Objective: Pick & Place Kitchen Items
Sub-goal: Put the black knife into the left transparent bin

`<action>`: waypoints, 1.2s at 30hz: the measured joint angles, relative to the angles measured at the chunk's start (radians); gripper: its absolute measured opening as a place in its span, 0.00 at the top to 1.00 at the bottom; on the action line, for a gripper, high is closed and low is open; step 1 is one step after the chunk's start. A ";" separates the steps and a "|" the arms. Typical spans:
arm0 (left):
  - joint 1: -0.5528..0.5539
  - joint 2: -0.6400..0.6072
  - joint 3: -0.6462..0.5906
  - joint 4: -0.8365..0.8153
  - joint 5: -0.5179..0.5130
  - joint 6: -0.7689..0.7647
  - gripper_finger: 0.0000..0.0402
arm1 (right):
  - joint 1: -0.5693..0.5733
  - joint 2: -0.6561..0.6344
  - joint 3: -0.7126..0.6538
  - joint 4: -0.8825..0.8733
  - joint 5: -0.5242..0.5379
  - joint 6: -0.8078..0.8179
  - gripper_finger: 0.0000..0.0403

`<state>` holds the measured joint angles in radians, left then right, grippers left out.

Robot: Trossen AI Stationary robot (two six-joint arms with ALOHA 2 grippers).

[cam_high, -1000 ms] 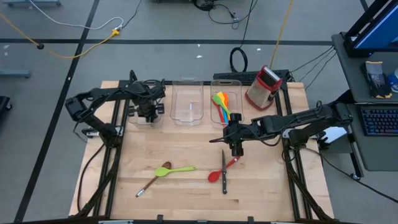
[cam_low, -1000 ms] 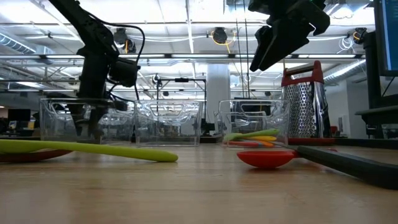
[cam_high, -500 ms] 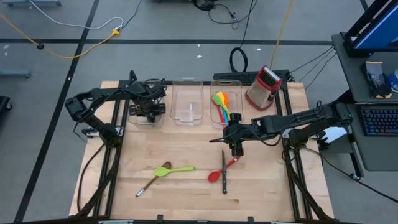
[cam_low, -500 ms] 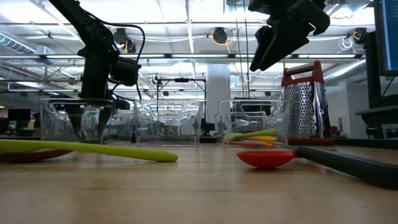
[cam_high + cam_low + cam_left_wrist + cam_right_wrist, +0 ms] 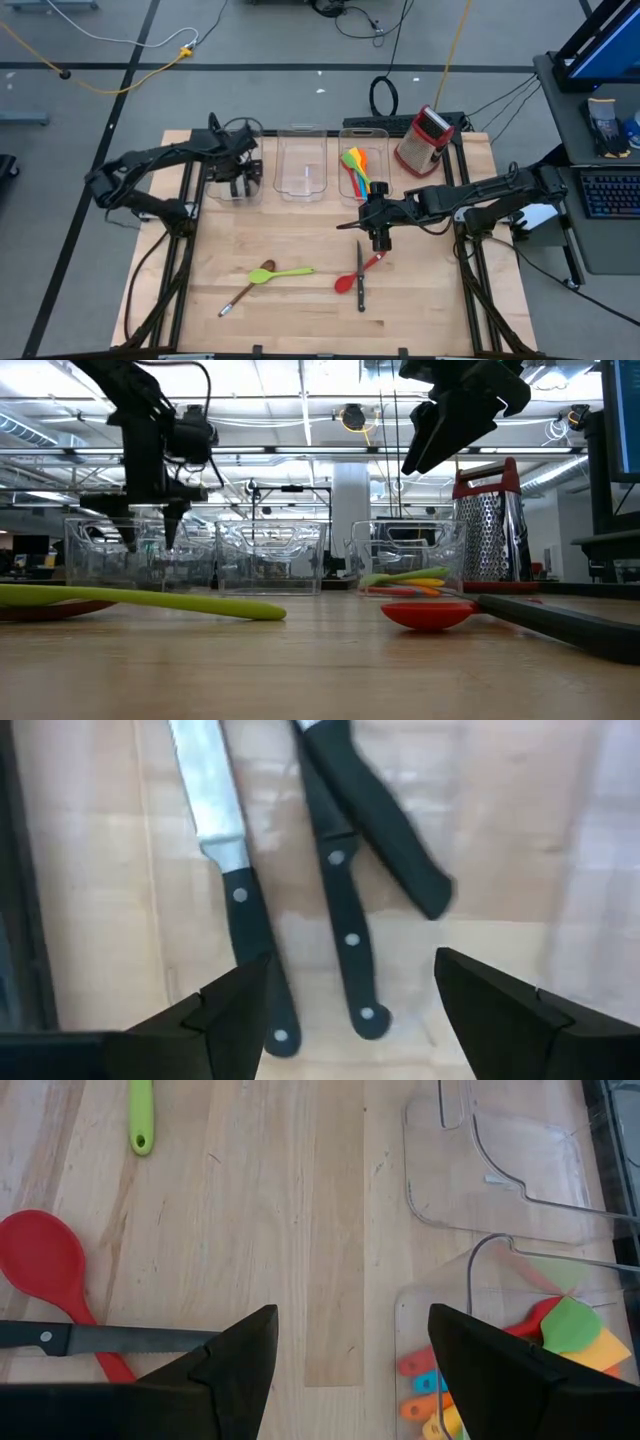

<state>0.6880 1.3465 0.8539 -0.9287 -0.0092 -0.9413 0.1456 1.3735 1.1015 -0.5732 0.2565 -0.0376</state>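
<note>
Steel knives [image 5: 340,890] now lie in the far-left bin [image 5: 237,160]; the left gripper [image 5: 345,1005], fingers apart and empty, has begun to rise, delivery done. Right gripper [image 5: 350,1370] hovers apart over the red spoon [image 5: 45,1270].

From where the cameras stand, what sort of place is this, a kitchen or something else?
Probably a robotics lab or workshop, not a kitchen. The wooden table stands on a bare concrete floor with loose cables, the low view shows exposed ceiling trusses, and a computer keyboard sits on a desk beside it.
</note>
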 joint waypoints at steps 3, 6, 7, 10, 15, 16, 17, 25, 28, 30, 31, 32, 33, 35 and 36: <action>-0.001 -0.077 0.000 0.000 0.006 0.001 0.32 | 0.000 0.000 0.000 0.000 0.000 0.000 0.38; -0.019 -0.153 0.000 0.009 0.031 0.046 0.30 | 0.000 0.000 0.000 0.000 0.000 0.000 0.38; -0.027 -0.178 0.000 0.011 0.048 0.071 0.30 | 0.000 0.000 0.000 0.000 0.000 0.000 0.38; -0.058 -0.256 0.000 0.015 0.108 0.123 0.30 | 0.000 0.000 0.000 0.000 0.000 0.000 0.38; -0.146 -0.377 0.000 0.019 0.165 0.120 0.31 | 0.000 0.000 0.000 0.000 0.000 0.000 0.38; -0.169 -0.397 0.000 0.022 0.171 0.120 0.31 | 0.000 0.000 0.000 0.000 0.000 0.000 0.38; -0.196 -0.414 0.000 0.027 0.174 0.117 0.32 | 0.000 0.000 0.000 0.000 0.000 0.000 0.38; -0.450 -0.465 0.000 0.164 0.167 0.018 0.32 | 0.000 0.000 0.000 0.000 0.000 0.000 0.38; -0.539 -0.450 0.000 0.211 0.164 -0.018 0.31 | 0.000 0.000 0.000 0.000 0.000 0.000 0.38; -0.598 -0.436 0.000 0.229 0.147 -0.054 0.32 | 0.000 0.000 0.000 -0.001 -0.001 0.000 0.38; -0.625 -0.429 0.000 0.237 0.135 -0.075 0.32 | 0.000 0.000 0.000 -0.001 0.000 0.000 0.38; -0.652 -0.422 0.000 0.245 0.124 -0.095 0.32 | 0.000 0.000 0.000 -0.002 0.000 0.000 0.38; -0.678 -0.414 0.000 0.249 0.113 -0.116 0.32 | 0.000 0.000 0.000 -0.005 -0.001 0.000 0.38; -0.725 -0.396 0.000 0.246 0.090 -0.164 0.32 | 0.000 0.000 0.000 -0.008 -0.001 0.000 0.38; -0.748 -0.385 0.000 0.246 0.081 -0.186 0.32 | 0.000 0.000 0.000 -0.008 -0.001 0.000 0.38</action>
<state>-0.0602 0.9612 0.8543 -0.6824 0.0715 -1.1272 0.1457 1.3735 1.1015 -0.5810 0.2555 -0.0376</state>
